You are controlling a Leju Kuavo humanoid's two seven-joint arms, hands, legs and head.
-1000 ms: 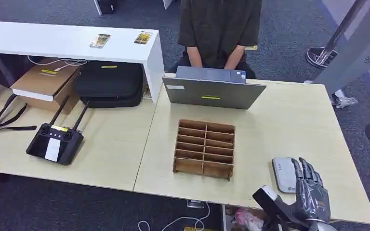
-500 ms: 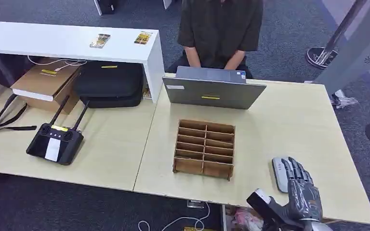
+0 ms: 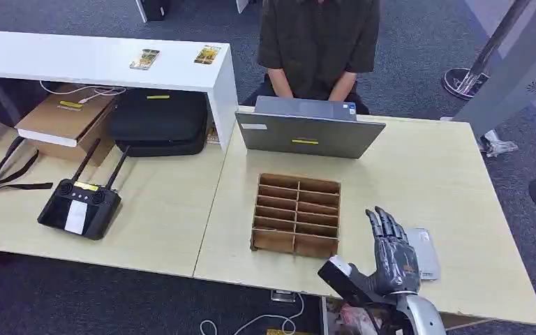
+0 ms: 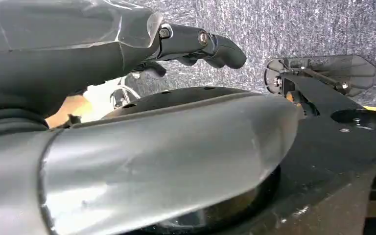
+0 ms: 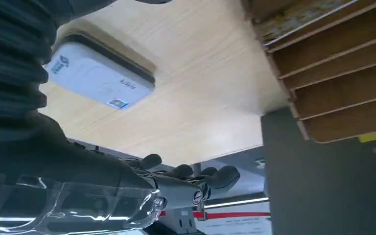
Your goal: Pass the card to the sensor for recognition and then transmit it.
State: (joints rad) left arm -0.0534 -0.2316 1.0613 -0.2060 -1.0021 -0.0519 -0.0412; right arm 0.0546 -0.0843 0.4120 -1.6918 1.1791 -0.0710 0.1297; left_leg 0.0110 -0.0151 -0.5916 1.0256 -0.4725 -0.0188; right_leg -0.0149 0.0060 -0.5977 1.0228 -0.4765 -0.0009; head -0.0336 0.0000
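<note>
Raised over the near edge of the table point(image 3: 419, 167), the right hand point(image 3: 389, 251) is seen in the head view with fingers spread and straight, and nothing is held in it. It is placed between the wooden rack point(image 3: 296, 215) and the grey sensor point(image 3: 422, 252), and part of the sensor is hidden behind it. A card is seen in a compartment at the near end of the rack. A laptop point(image 3: 309, 129) is standing behind the rack, and a seated person point(image 3: 319, 45) is behind the laptop. Two cards point(image 3: 144, 58) are lying on the white shelf point(image 3: 98, 59) at the far left, well apart from the hand. Under this shelf a cardboard box point(image 3: 66, 120) and a black bag point(image 3: 159, 122) are kept, and a controller point(image 3: 80, 206) is lying near them. The floor is covered with grey carpet point(image 3: 419, 63).

The left hand point(image 4: 127, 58) is shown in the left wrist view above carpet, with fingers point(image 4: 210, 44) extended and nothing in them.

In the right wrist view, the fingers point(image 5: 196, 178) of the right hand are seen spread and free, with the sensor point(image 5: 98, 73) on the table point(image 5: 200, 93) and the rack point(image 5: 333, 63) beside.
</note>
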